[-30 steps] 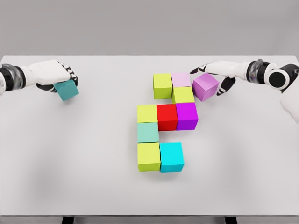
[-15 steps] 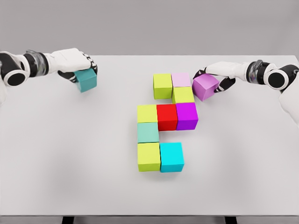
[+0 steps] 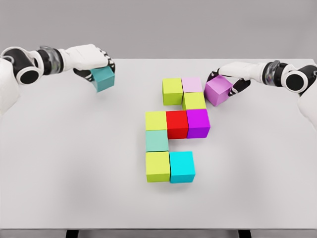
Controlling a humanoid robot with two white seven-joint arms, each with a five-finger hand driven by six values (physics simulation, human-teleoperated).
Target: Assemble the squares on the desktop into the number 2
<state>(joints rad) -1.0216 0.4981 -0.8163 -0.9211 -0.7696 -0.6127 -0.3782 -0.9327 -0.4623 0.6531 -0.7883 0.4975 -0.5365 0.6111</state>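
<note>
Several coloured cubes form a partial figure mid-table: lime point(image 3: 172, 91) and pale pink point(image 3: 192, 84) on top, lime point(image 3: 194, 101) below, then lime point(image 3: 156, 120), red point(image 3: 177, 124) and magenta point(image 3: 198, 123), mint point(image 3: 157, 140), lime point(image 3: 158, 166) and cyan point(image 3: 182, 166). My left hand point(image 3: 96, 67) is shut on a teal cube point(image 3: 103, 79), held above the table's far left. My right hand point(image 3: 229, 82) is shut on a purple cube point(image 3: 218, 90), tilted, just right of the pink and lime cubes.
The white table point(image 3: 74, 163) spans the view, its front edge near the bottom. Both white forearms reach in along the far edge from left and right.
My left hand has carried the teal cube rightward toward the figure. The right hand with the purple cube stayed roughly in place beside the top cubes.
</note>
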